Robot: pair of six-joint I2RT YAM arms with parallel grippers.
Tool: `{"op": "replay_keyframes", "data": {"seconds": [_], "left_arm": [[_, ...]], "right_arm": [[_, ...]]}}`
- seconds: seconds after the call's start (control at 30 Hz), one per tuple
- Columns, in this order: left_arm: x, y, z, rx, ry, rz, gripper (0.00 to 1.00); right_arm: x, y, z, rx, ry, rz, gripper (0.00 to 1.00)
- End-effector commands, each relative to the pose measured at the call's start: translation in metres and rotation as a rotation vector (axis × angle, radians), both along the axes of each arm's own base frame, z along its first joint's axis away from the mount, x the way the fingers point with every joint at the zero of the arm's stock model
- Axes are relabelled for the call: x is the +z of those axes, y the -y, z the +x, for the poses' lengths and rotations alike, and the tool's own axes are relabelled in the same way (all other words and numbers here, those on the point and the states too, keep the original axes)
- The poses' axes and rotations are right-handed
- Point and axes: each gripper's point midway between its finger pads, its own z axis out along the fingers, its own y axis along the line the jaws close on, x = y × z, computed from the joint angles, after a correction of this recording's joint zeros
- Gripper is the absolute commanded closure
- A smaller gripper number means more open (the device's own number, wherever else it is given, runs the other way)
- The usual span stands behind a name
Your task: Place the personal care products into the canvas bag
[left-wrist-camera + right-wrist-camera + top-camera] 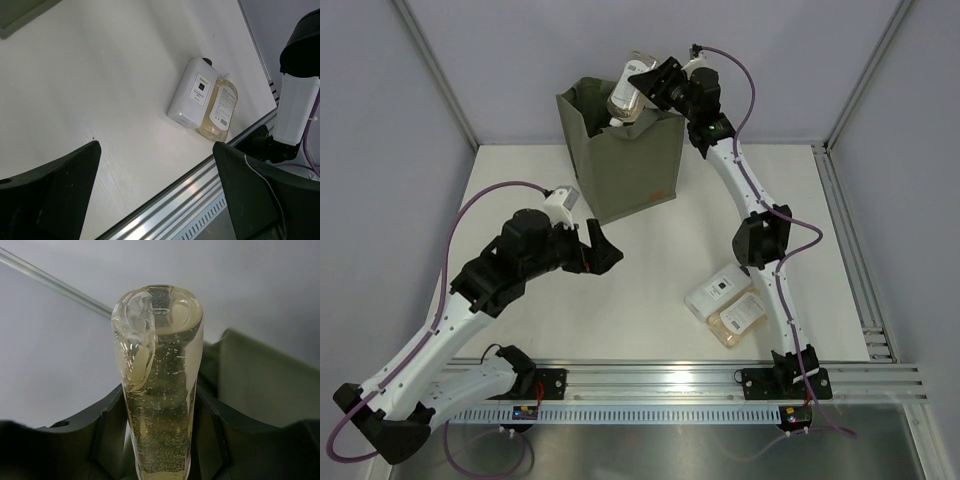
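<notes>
On the white desk (650, 300) between grey walls, 2 products, a flat white bottle (717, 292) and an amber bottle (740, 320), lie unpacked, while the right pincer (645, 85) clenches a second amber bottle (626, 95) over the canvas bag (635, 170) and the left pincer (603, 248) hangs released, empty.

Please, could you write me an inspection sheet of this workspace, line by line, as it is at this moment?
Surface: white table, carrying the bag and two bottles.
Job's things: canvas bag upright at the far side; held amber bottle tilted over its open top; white bottle and second amber bottle lying side by side near the right arm.
Clutter: nothing seen.
Grippers: right gripper, fingers shut on the held amber bottle; left gripper open, empty, above the table.
Cables: purple cables run along both arms, away from the bottles.
Surroundings: grey walls; aluminium rail at the near edge.
</notes>
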Motion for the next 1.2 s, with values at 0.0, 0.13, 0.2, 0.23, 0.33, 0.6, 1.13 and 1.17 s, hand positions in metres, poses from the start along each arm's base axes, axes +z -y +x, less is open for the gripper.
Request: {"op": "replay_keyframes", "data": {"seconds": [0.0, 0.13, 0.2, 0.23, 0.33, 0.6, 1.13, 1.17], "left_arm": [[0.0, -0.005, 0.008, 0.061, 0.011, -0.011, 0.01], [-0.004, -0.006, 0.011, 0.06, 0.035, 0.002, 0.01], [-0.008, -0.005, 0.013, 0.049, 0.052, 0.01, 0.01], [-0.007, -0.003, 0.015, 0.046, 0.064, 0.005, 0.01], [-0.011, -0.002, 0.018, 0.034, 0.086, 0.015, 0.01], [-0.026, 0.011, 0.04, 0.0, 0.145, 0.057, 0.01], [-0.123, 0.199, 0.019, -0.718, -0.168, 0.026, 0.05], [-0.143, 0.205, 0.017, -0.745, -0.194, 0.049, 0.05]], "right_arm": [[0.122, 0.002, -0.039, -0.103, 0.405, 0.009, 0.84], [0.111, -0.014, -0.055, -0.044, 0.489, -0.138, 0.22], [0.103, -0.018, -0.059, -0.017, 0.516, -0.204, 0.09], [0.102, -0.016, -0.063, -0.007, 0.53, -0.249, 0.02], [0.099, -0.014, -0.072, 0.016, 0.533, -0.328, 0.0], [0.125, 0.014, -0.14, 0.212, 0.712, -0.551, 0.01], [-0.125, 0.256, -0.352, 0.481, 0.05, -0.883, 0.0], [-0.134, 0.265, -0.357, 0.459, 0.027, -0.906, 0.01]]}}
